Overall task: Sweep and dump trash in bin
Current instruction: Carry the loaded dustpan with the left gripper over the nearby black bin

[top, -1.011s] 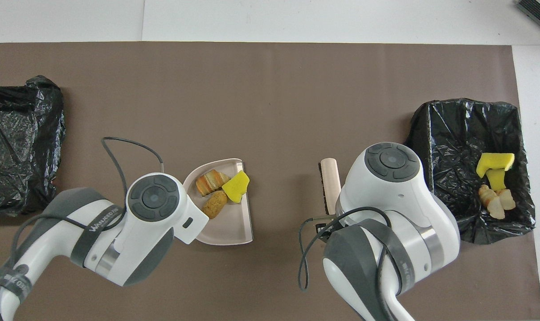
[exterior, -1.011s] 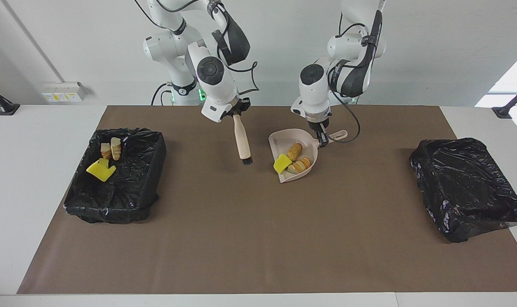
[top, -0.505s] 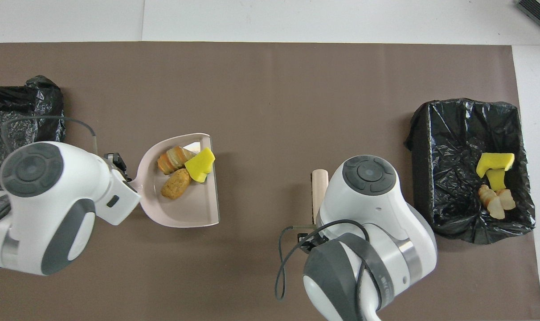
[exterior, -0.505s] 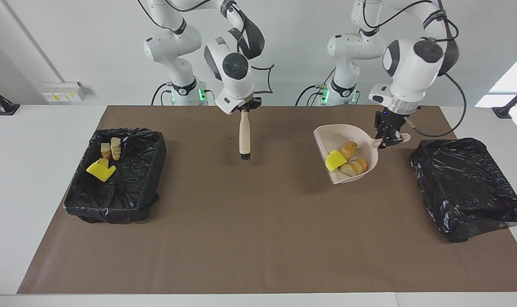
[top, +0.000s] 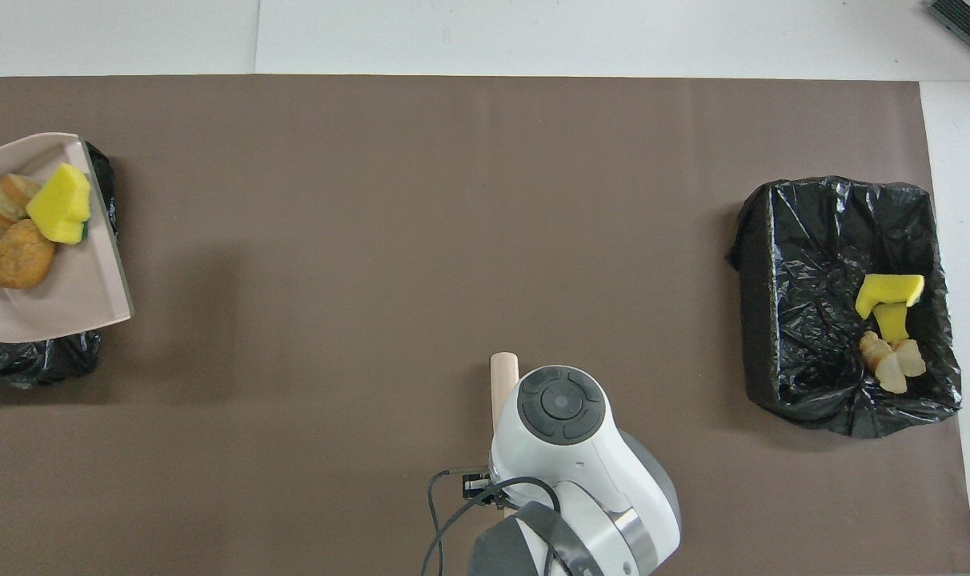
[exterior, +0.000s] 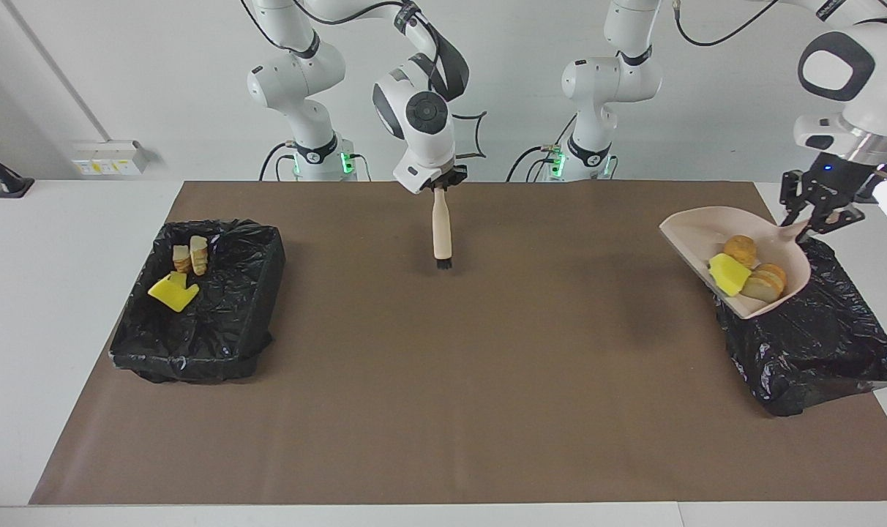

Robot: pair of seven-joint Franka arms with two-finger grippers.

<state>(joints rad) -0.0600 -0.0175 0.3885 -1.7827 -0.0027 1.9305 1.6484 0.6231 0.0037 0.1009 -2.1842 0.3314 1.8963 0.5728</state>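
My left gripper [exterior: 817,216] is shut on the handle of a pale pink dustpan [exterior: 696,230]. It holds the pan tilted in the air over the black bag-lined bin [exterior: 817,337] at the left arm's end. In the pan lie a yellow sponge chunk [exterior: 729,273], a brown lump [exterior: 741,250] and a striped bread-like lump [exterior: 764,282]. The overhead view shows the pan [top: 69,296] and these pieces [top: 59,204] over that bin [top: 37,360]. My right gripper [exterior: 440,187] is shut on a wooden brush [exterior: 441,234] hanging bristles down over the mat's middle.
A second black bin [exterior: 260,293] stands at the right arm's end, also seen in the overhead view [top: 773,320]. It holds yellow sponge pieces [top: 889,292] and bread-like lumps [top: 889,364]. A brown mat [exterior: 443,380] covers the table.
My left arm has carried the loaded dustpan from the mat's middle up and over the bin at its own end. My right gripper has drawn the brush back toward the robots.
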